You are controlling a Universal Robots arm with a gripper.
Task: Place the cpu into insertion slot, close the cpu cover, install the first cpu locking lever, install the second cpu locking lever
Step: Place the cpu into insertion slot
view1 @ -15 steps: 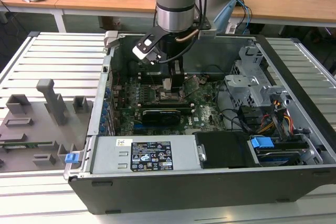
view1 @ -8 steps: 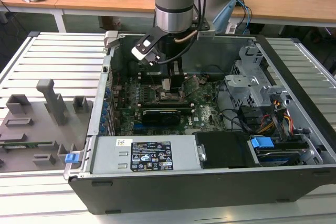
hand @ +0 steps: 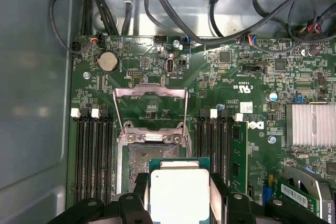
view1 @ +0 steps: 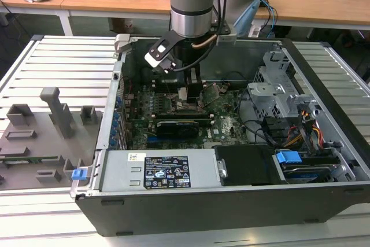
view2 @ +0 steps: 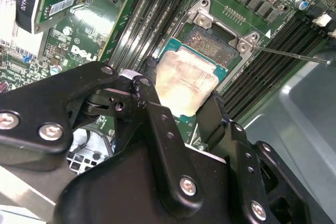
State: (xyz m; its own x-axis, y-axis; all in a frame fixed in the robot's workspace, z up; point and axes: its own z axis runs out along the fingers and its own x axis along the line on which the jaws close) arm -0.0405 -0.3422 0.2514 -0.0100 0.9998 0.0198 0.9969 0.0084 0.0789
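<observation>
My gripper [hand: 178, 182] is shut on the cpu [hand: 178, 195], a small square chip with a pale metal face and a green rim, gripped by two opposite edges. In the second wrist view the cpu [view2: 186, 80] hangs tilted just above the open insertion slot [view2: 210, 43], partly covering it. The slot's bare contact field [hand: 137, 163] shows beside the chip. The cpu cover [hand: 149, 92], a thin silver frame, stands swung open behind the slot. A thin wire locking lever [view2: 294, 55] sticks out to one side. In the exterior view the gripper [view1: 191, 93] reaches down into the computer case.
A long black expansion card [view1: 179, 125] lies across the board near the slot. Black memory slots [hand: 92, 156] flank the socket. Cables [hand: 173, 14], a drive cage [view1: 277, 91] and the power supply [view1: 156, 172] crowd the case. A grey fixture tray [view1: 40, 137] sits outside, on the exterior view's left.
</observation>
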